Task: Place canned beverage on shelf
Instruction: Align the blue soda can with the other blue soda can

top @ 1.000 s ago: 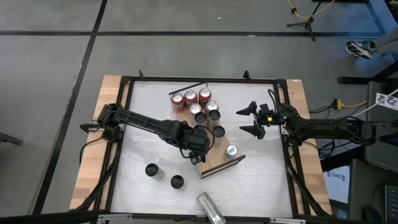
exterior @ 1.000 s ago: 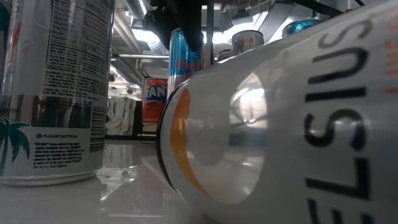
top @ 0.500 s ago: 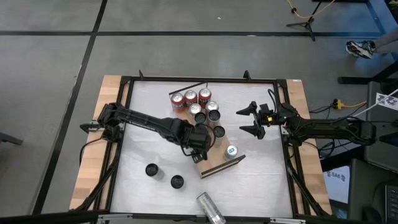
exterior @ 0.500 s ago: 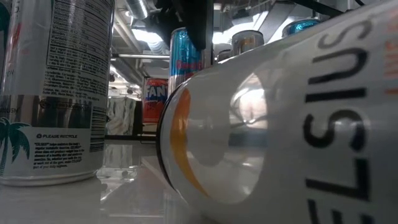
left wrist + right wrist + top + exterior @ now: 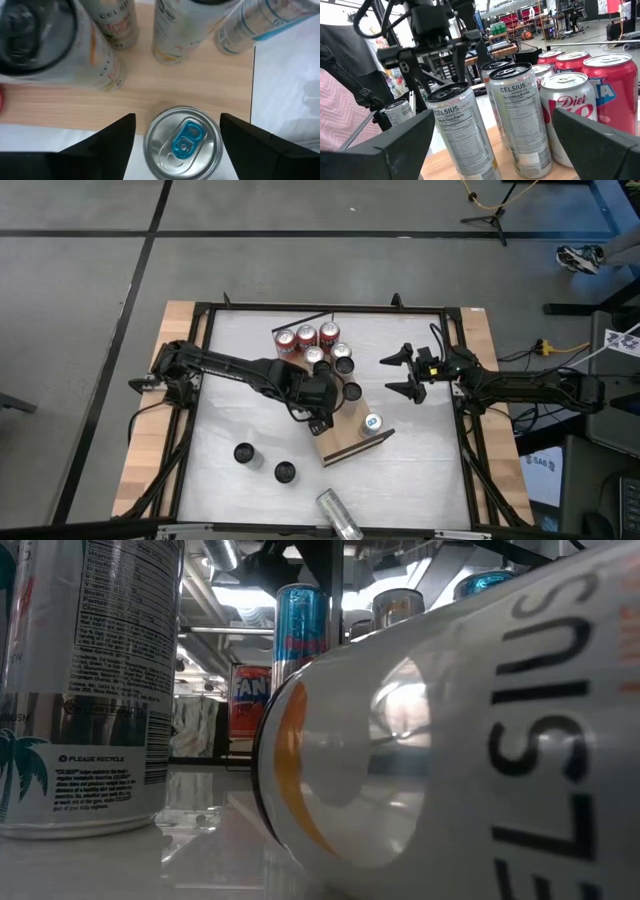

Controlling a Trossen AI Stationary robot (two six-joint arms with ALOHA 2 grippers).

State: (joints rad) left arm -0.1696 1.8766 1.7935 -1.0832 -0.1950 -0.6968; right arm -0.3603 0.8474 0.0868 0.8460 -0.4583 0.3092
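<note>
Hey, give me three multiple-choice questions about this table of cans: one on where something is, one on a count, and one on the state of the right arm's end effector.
1. Where is the can lying on its side?
A. On the white tabletop, off the shelf
B. On top of the red cans
C. Between the right arm's fingers

2. How many upright cans stand on the tabletop, off the shelf?
A. None
B. Two
C. Five

3. What state is the right end effector in?
A. Shut on a can
B. Shut on the shelf's rail
C. Open and holding nothing

Answers:
1 A, since the high view shows it tipped over near the table's front edge, clear of the board.
2 B, since two dark-topped cans stand side by side on the white surface.
3 C, since its fingers are spread with only tabletop between them.
</note>
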